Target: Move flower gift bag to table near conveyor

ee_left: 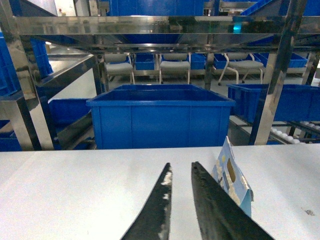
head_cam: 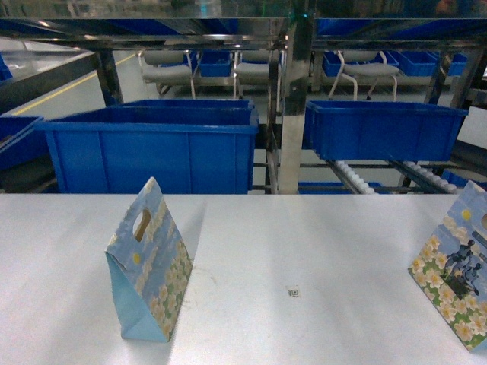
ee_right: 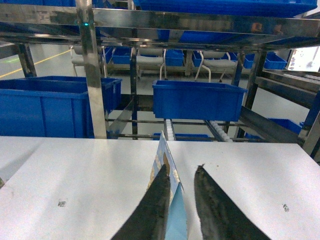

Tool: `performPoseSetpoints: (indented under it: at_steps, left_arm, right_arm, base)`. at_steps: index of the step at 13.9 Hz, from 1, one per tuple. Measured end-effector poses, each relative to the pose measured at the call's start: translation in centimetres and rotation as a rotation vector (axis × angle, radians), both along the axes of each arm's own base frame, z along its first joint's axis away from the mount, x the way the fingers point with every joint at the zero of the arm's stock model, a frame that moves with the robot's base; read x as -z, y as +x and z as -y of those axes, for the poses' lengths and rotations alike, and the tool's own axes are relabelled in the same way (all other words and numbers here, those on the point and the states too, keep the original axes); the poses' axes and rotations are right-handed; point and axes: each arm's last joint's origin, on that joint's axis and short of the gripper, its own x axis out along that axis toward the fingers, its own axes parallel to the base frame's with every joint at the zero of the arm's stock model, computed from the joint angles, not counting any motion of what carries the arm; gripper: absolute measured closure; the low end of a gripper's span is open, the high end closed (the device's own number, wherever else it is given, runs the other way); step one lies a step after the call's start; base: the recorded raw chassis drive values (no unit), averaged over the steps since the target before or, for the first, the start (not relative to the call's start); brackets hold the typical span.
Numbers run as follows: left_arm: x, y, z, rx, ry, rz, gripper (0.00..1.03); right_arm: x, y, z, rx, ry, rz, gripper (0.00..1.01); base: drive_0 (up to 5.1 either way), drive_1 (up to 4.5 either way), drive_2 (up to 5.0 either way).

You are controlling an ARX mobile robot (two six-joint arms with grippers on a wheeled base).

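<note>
We are seeing one flower gift bag standing upright on the white table, left of centre. A second flower gift bag is standing at the table's right edge. The steel roller conveyor is running behind.

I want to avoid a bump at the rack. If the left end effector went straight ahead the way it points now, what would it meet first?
The left end effector points over bare table towards the big blue bin; that bin looks first in line, depth unclear. The flower gift bag sits just right of its path.
</note>
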Motion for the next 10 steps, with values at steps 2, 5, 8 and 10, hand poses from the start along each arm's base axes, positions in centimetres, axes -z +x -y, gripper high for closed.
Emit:
performPoseSetpoints:
  at_steps: [2, 5, 8, 10]
  left_arm:
    - [0.00, 0.00, 0.00, 0.000, 0.000, 0.000, 0.63]
    - [0.00, 0.00, 0.00, 0.000, 0.000, 0.000, 0.21]
    - [0.00, 0.00, 0.00, 0.000, 0.000, 0.000, 0.05]
    - [0.00, 0.00, 0.00, 0.000, 0.000, 0.000, 0.05]
  right_arm:
    - [0.00, 0.00, 0.00, 0.000, 0.000, 0.000, 0.64]
    - [0.00, 0.00, 0.00, 0.000, 0.000, 0.000, 0.22]
    - [0.00, 0.00, 0.00, 0.000, 0.000, 0.000, 0.04]
    - [0.00, 0.00, 0.00, 0.000, 0.000, 0.000, 0.03]
  base:
    - [0.0, 0.00, 0.0]
    - [0.0, 0.00, 0.0]
    - [0.0, 0.00, 0.0]
    - [0.0, 0.00, 0.0]
